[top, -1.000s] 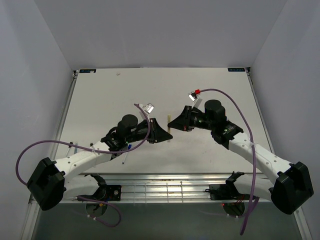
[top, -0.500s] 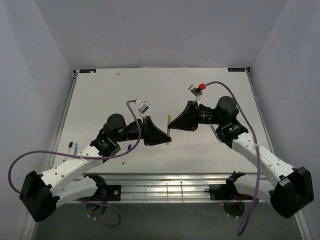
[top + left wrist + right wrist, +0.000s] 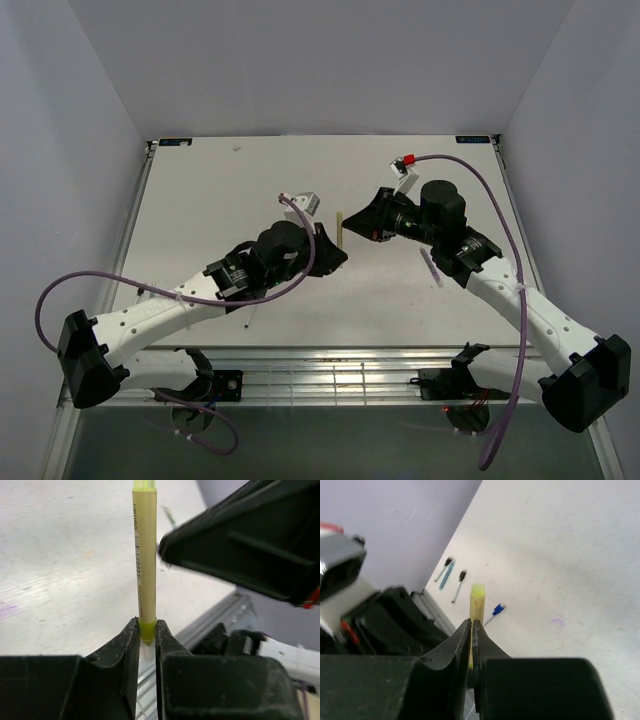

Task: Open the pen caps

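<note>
In the top view, a yellow pen [image 3: 341, 222] is held above the table [image 3: 220, 190], between the two claws. The left gripper [image 3: 339, 256] is clenched on the pen's near end, and the right gripper [image 3: 350, 230] is pressed to the pen from the right side. A pink pen [image 3: 432, 266] is seen lying on the table just beside the right arm, well apart from both claws.

In the left wrist view, the yellow pen is seen upright between the left fingers [image 3: 127, 645]. It is pinched at its lower end, where a yellow-green band meets a clear tip. The barrel rises out of the frame, and the black tip of the right gripper is seen at the barrel's right side.

In the right wrist view, the right jaws are clamped together in front of the yellow pen, whose bright yellow-green end juts out past the fingertips. On the table beyond, a blue-capped pen [image 3: 495, 611] is seen, and three more pens [image 3: 453, 577] lie nearer the wall.
</note>
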